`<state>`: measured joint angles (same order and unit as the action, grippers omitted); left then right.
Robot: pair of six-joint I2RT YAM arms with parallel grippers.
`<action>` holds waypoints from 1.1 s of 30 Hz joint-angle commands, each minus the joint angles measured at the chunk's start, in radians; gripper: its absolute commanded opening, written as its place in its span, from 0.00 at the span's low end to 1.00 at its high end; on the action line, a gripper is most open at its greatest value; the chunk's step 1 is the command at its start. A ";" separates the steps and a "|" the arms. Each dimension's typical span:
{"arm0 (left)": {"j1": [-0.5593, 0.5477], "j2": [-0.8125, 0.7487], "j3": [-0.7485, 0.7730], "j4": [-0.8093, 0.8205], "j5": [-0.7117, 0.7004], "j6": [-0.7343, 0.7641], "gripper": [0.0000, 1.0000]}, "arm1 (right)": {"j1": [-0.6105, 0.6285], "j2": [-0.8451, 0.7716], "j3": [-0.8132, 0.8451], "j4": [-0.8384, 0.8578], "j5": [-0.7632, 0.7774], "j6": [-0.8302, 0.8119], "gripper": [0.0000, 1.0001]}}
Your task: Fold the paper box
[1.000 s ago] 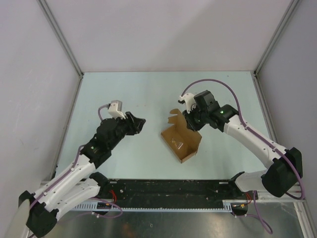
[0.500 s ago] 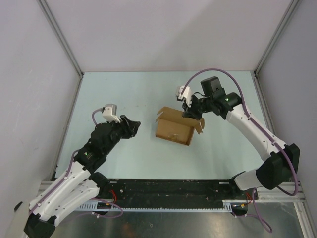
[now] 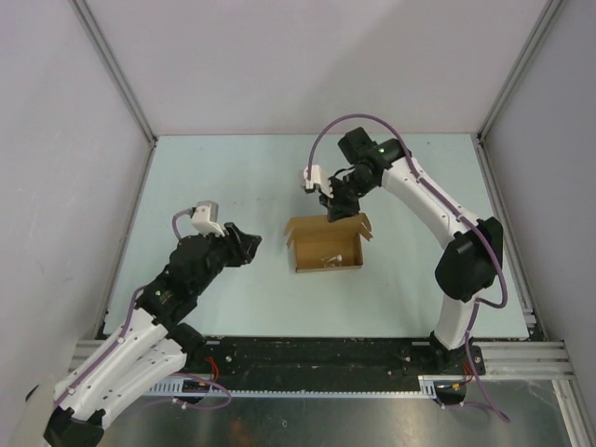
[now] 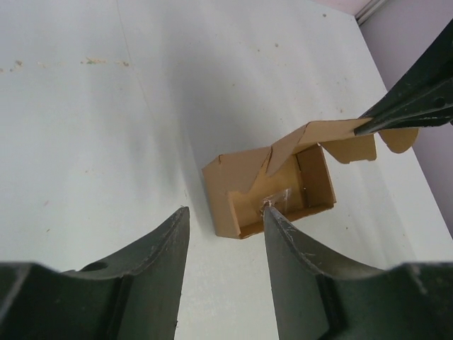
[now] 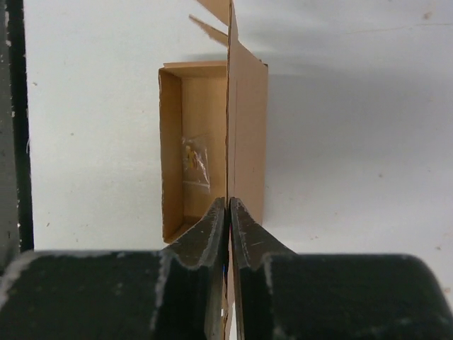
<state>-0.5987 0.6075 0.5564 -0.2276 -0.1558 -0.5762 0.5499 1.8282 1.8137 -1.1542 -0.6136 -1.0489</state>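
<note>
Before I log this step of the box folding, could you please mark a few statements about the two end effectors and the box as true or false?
1. The right end effector is shut on an upright flap of the paper box. True.
2. The left end effector grips the box's left wall. False: it is open, off to the box's left, and touches nothing.
3. The box is closed on top. False: the top is open and the inside shows in all three views.
4. A small clear packet lies inside the box. True.
</note>
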 commanded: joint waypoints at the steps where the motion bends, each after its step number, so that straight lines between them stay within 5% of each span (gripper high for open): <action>1: 0.008 -0.018 -0.013 -0.013 -0.021 -0.016 0.52 | 0.025 -0.032 -0.014 -0.044 -0.040 -0.037 0.12; 9: 0.007 -0.023 -0.015 -0.024 -0.044 -0.013 0.54 | 0.028 -0.152 -0.149 0.157 -0.029 0.064 0.51; 17: 0.008 0.017 0.023 -0.027 -0.091 -0.001 0.59 | -0.018 -0.331 -0.230 0.467 -0.072 0.300 0.55; 21: 0.010 0.072 0.076 -0.027 -0.114 0.006 0.63 | -0.070 -0.435 -0.306 0.741 0.171 0.757 0.45; 26: 0.036 0.179 0.129 -0.026 -0.074 -0.024 0.65 | -0.197 -0.474 -0.327 0.693 0.405 1.085 0.36; 31: 0.102 0.274 0.145 0.011 0.004 -0.053 0.65 | -0.284 -0.474 -0.410 0.596 0.503 1.305 0.47; 33: 0.143 0.342 0.155 0.030 0.085 -0.063 0.64 | -0.355 -0.465 -0.479 0.611 0.450 1.417 0.60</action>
<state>-0.5190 0.8635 0.6609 -0.2504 -0.1993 -0.6003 0.2859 1.3518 1.4414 -0.5110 -0.2062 0.0719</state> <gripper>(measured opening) 0.647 0.486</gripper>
